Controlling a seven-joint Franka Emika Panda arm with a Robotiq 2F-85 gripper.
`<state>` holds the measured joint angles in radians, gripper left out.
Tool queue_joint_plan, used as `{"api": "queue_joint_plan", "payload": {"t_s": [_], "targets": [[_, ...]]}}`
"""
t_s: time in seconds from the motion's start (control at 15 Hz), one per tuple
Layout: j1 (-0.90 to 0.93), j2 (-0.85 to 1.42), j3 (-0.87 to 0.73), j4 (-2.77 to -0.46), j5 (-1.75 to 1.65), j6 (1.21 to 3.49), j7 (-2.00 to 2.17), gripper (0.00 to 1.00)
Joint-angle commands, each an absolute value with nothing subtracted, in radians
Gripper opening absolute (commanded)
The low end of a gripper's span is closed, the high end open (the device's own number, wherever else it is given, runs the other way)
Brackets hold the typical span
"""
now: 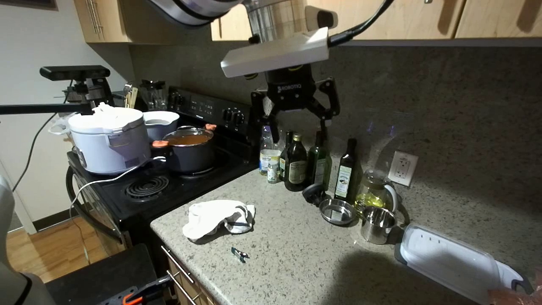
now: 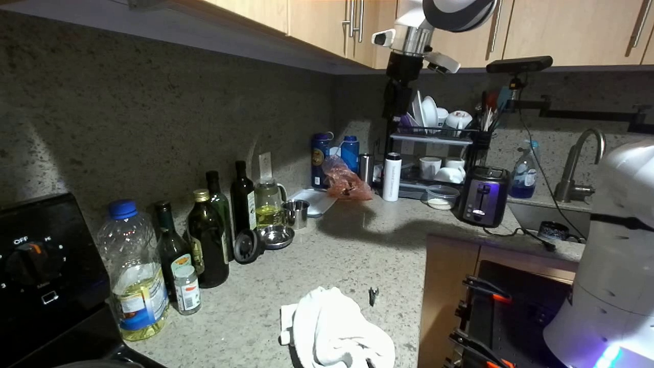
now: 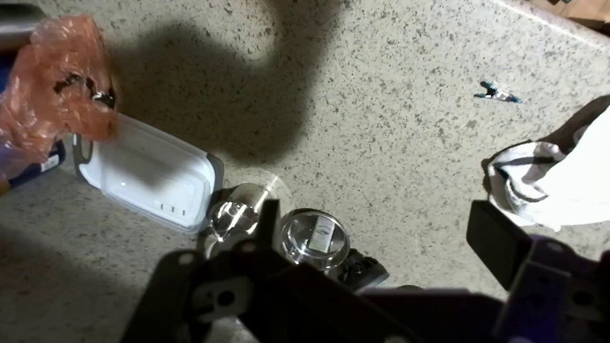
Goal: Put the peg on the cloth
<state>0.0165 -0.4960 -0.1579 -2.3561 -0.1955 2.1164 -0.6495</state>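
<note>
Wrist view: cloth [image 3: 574,188] partly off-frame

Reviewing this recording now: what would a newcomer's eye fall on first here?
Probably the open black Robotiq gripper, hanging empty above the countertop. Next, the bright, crumpled white cloth near the countertop's end by the stove, with the small dark peg lying apart from it on the countertop. The bulky white electric cooker on the stove also stands out.
</note>
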Motion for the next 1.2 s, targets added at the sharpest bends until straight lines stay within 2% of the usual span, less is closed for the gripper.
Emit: {"api": "queue_joint_plan", "payload": {"t_s": [0.0, 0.6, 1.13], "targets": [[0.057, -0.538, -0.161, -2.412, -0.207, 2.117, -0.800, 1.00], [0.113, -0.471, -0.162, -2.457, -0.199, 2.155, -1.216, 1.00], [0.092, -0.453, -0.140, -2.450, -0.185, 2.132, -1.222, 1.00]]}}
